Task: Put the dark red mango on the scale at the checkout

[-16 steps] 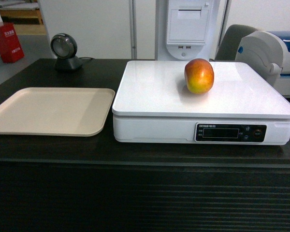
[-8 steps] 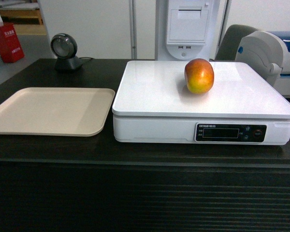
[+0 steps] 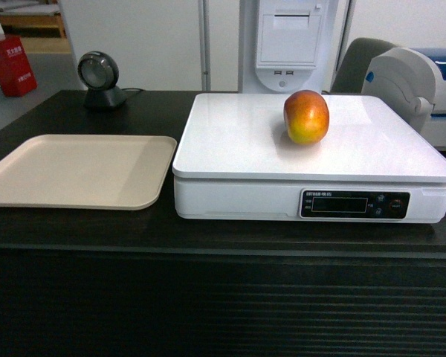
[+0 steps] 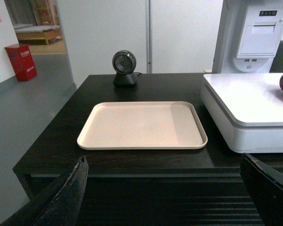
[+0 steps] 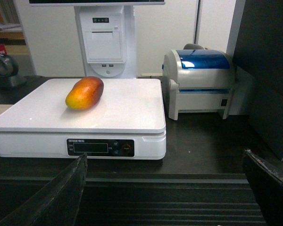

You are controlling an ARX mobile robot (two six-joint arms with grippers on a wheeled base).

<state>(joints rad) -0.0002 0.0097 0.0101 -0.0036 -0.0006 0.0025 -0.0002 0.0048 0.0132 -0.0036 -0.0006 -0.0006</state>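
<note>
The dark red mango (image 3: 306,117) lies on the glossy top plate of the white scale (image 3: 238,141), near its middle; the right wrist view shows the mango (image 5: 84,93) near the plate's middle too. The scale (image 5: 122,108) stands on the dark checkout counter (image 3: 208,297) with the ribbed front. My left gripper (image 4: 162,188) hangs open in front of the counter, below the tray, holding nothing. My right gripper (image 5: 165,188) is open too, low before the counter edge and apart from the scale. Neither gripper appears in the head view.
A flat beige tray (image 3: 78,169) lies left of the scale. A black round scanner (image 3: 100,80) stands at the back left. A grey-white printer with a blue part (image 5: 200,84) sits right of the scale. A white kiosk (image 3: 290,41) rises behind, and a red box (image 3: 10,65) stands far left.
</note>
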